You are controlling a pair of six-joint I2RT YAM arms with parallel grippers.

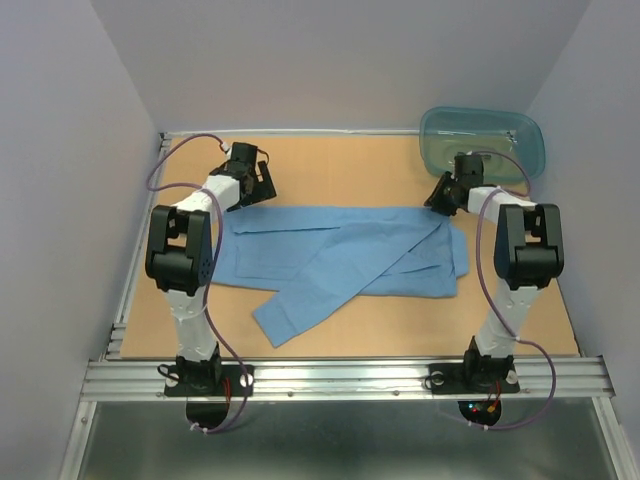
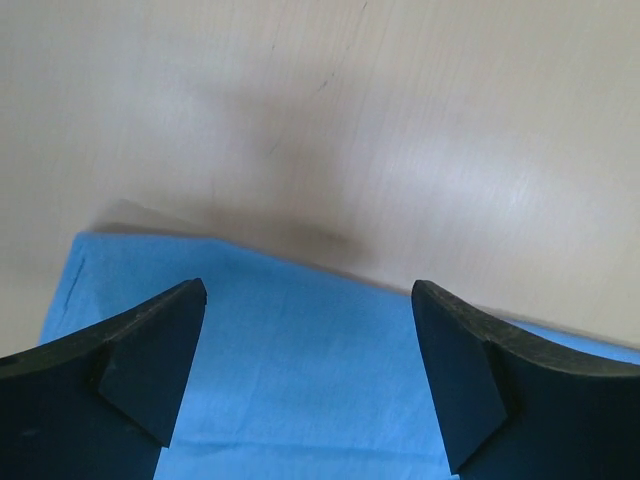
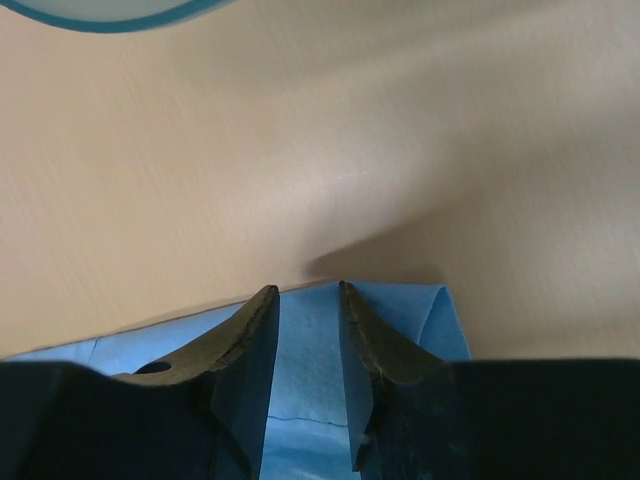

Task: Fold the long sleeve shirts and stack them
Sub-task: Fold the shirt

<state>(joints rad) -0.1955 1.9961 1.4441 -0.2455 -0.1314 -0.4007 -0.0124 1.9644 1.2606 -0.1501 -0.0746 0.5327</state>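
One light blue long sleeve shirt (image 1: 340,255) lies spread flat across the middle of the wooden table, with a sleeve (image 1: 290,315) running diagonally toward the front left. My left gripper (image 1: 262,180) hovers over the shirt's far left edge. In the left wrist view this gripper (image 2: 308,290) is open wide, with only flat blue cloth (image 2: 300,390) below it. My right gripper (image 1: 440,195) sits at the shirt's far right corner. In the right wrist view this gripper (image 3: 308,290) stands narrowly apart, with cloth showing through the gap and a folded corner (image 3: 440,320) beside it.
A translucent teal tub (image 1: 482,140) stands at the back right corner, its rim (image 3: 100,15) just beyond my right gripper. Bare wooden tabletop (image 1: 340,170) stretches behind the shirt. Grey walls close in the left, right and back sides.
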